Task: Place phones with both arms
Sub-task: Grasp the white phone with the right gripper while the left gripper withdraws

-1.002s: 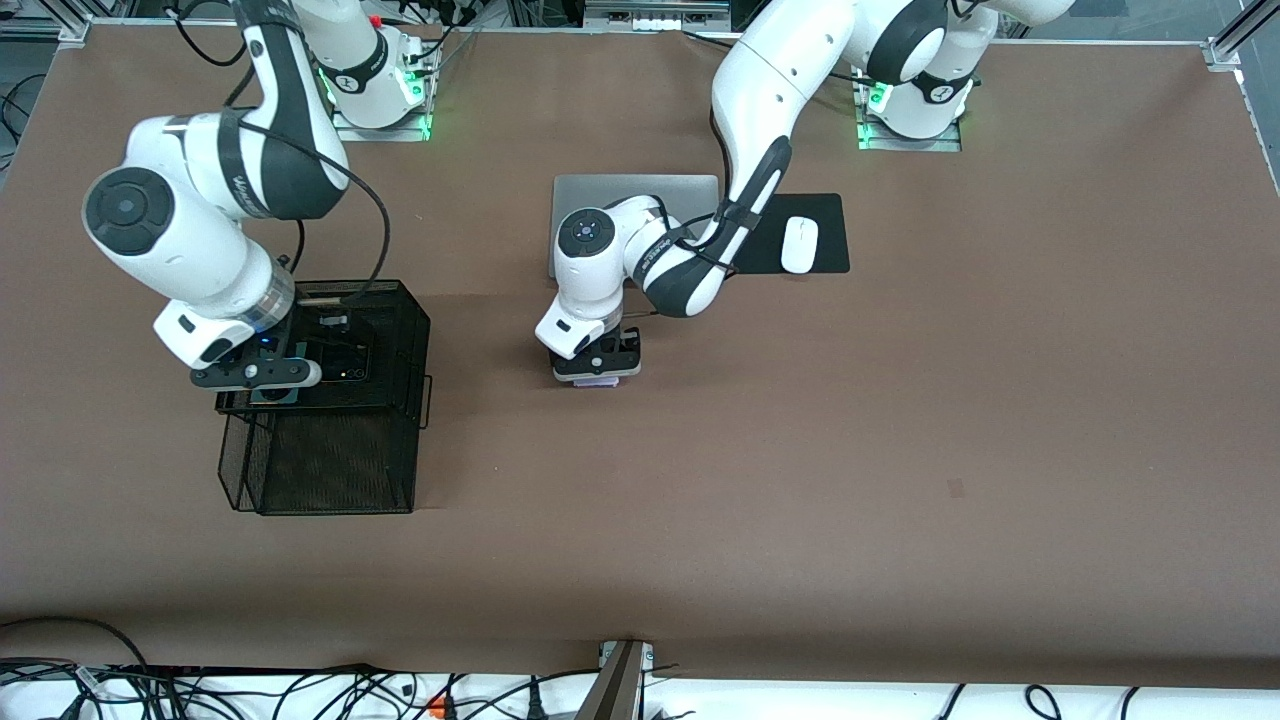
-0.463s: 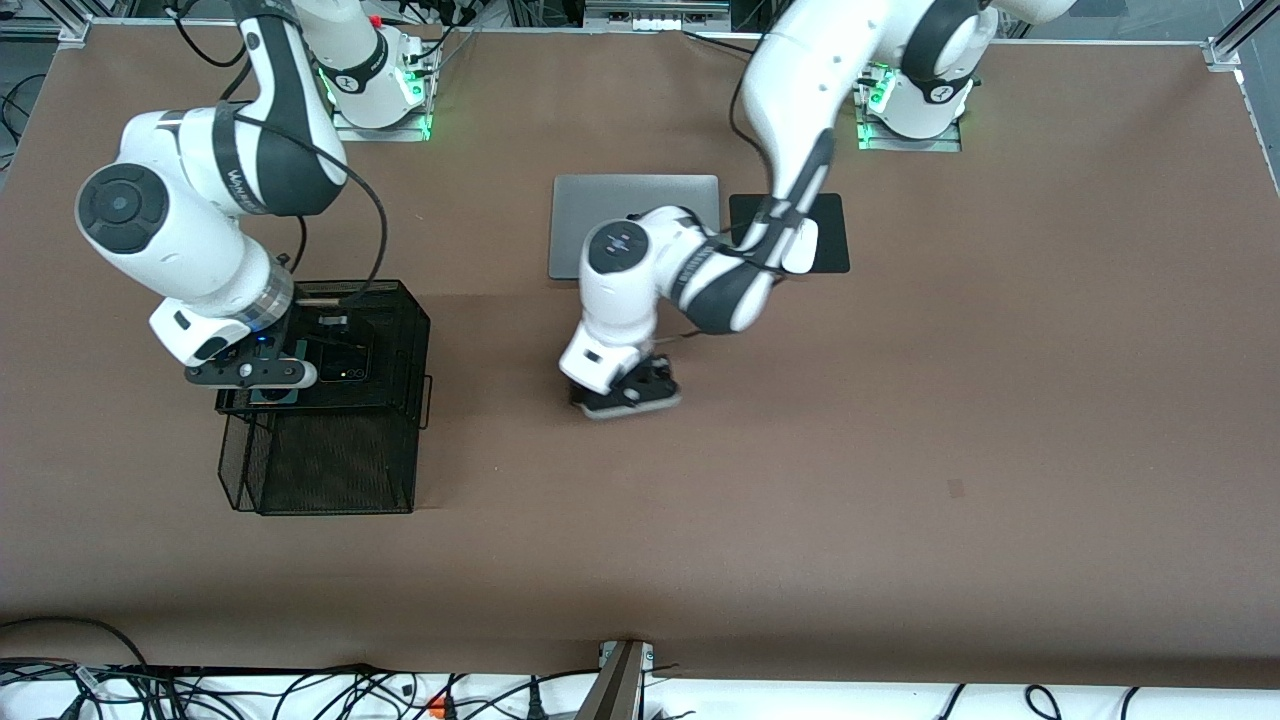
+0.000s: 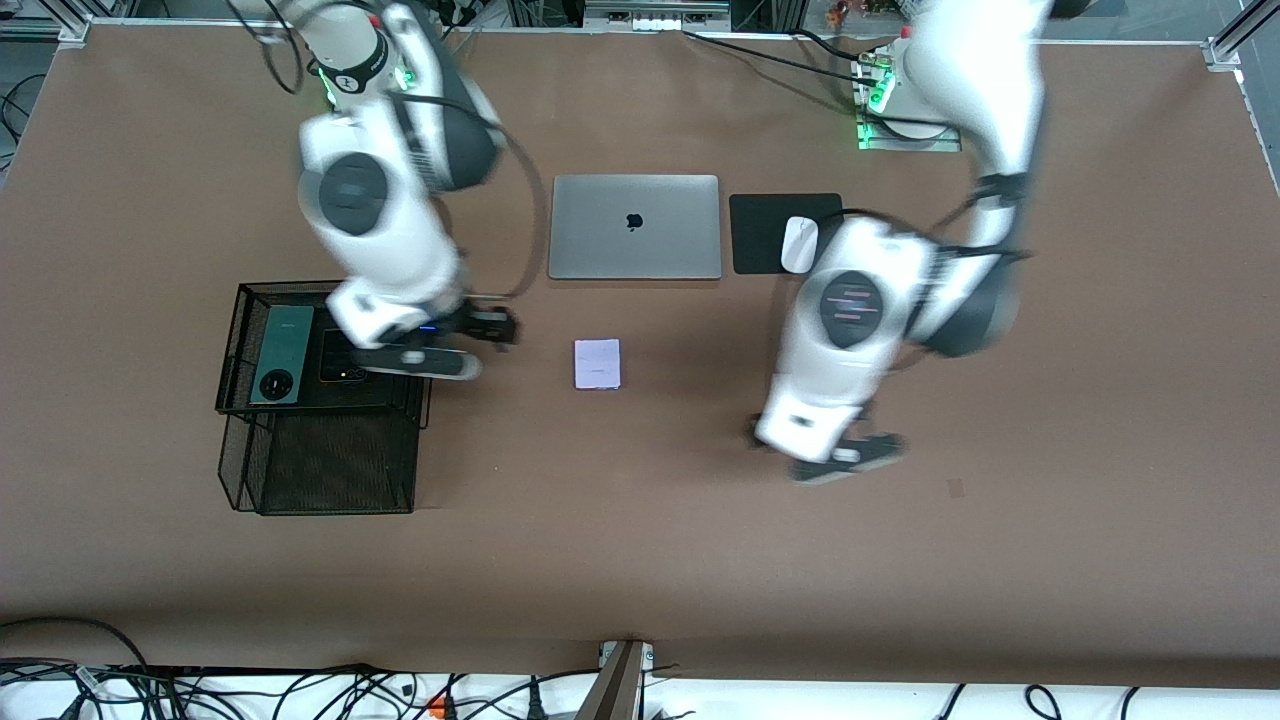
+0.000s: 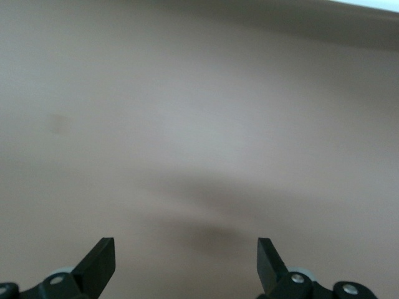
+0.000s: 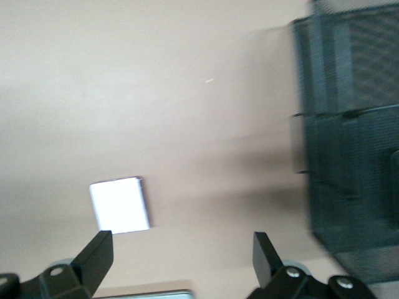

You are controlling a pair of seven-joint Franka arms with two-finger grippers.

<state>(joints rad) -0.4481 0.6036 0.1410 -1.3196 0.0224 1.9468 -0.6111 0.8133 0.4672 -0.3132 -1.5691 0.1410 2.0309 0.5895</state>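
Phones number three: a green one (image 3: 280, 353) and a black one (image 3: 335, 356) lie side by side in the mesh tray (image 3: 233, 330), and a lilac one (image 3: 597, 363) sits alone on the tabletop (image 3: 1050, 400) near the one laptop (image 3: 635, 227). Both claws are released and empty, the right claw (image 3: 440, 350) over the tray's edge, the left claw (image 3: 840, 458) over bare tabletop.

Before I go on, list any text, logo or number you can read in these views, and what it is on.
No word or number is readable.
Laptop: a dark apple logo on the lid, no lettering.
Pale lilac-white phone: faint marks across its face, too small to read.
Dark green phone on the mesh rack: a small mark near one end, too small to read.
Arm casings: lettering blurred by motion.
Both wrist views: no text.
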